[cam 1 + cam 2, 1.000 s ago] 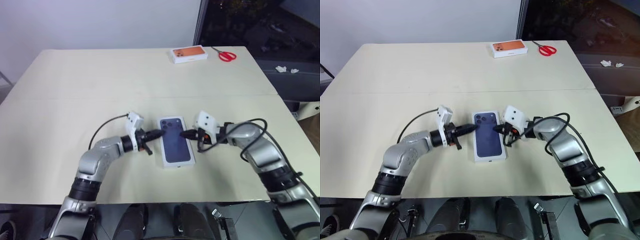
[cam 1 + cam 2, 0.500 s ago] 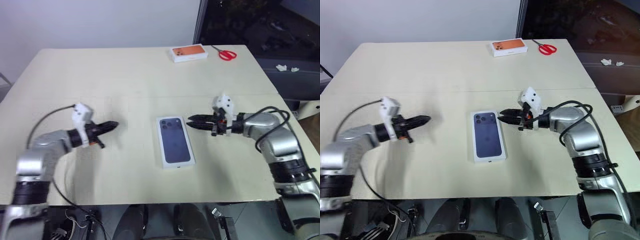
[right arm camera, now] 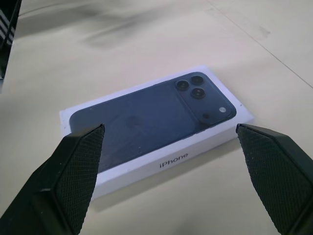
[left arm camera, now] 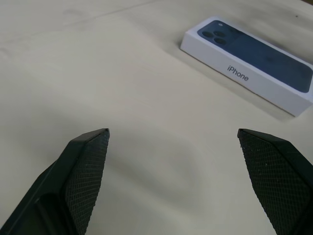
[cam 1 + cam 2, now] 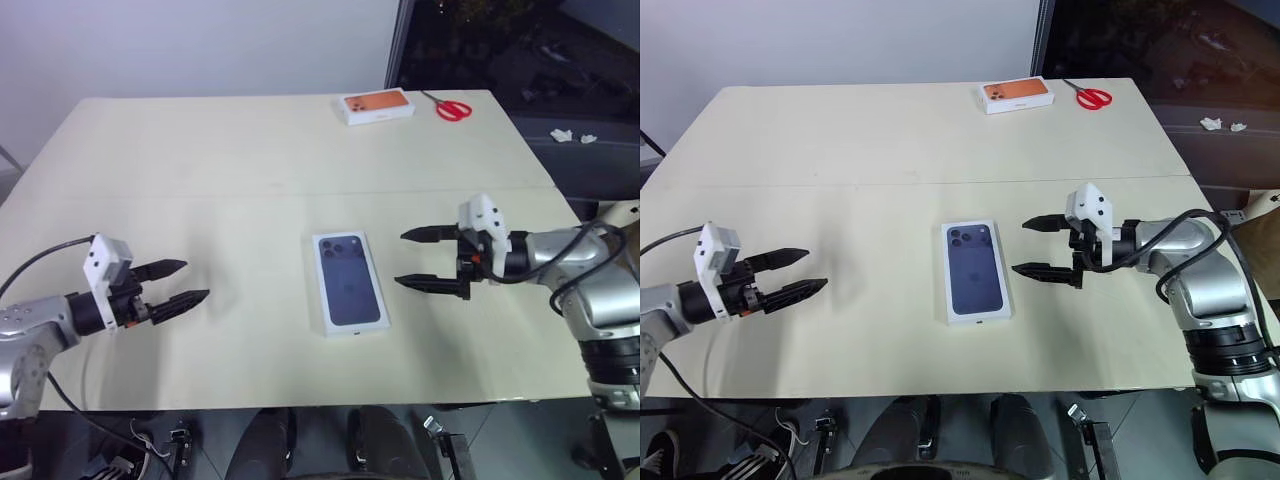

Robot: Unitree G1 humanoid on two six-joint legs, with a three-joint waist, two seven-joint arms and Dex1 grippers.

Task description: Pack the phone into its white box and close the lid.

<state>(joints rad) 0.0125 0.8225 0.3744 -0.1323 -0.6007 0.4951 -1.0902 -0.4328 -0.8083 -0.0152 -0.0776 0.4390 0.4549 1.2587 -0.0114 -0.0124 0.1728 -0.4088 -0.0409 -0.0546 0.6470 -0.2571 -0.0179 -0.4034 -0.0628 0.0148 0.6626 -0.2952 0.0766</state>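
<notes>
The white box (image 5: 349, 284) lies closed mid-surface, its lid (image 3: 151, 117) on, printed phone picture facing up. The left gripper (image 5: 184, 284) and right gripper (image 5: 418, 259) flank it, well apart, jaws spread wide, holding nothing.

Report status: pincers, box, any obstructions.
Left pincer open, right pincer open, both empty. White box closed, lid on. Nothing near it.
</notes>
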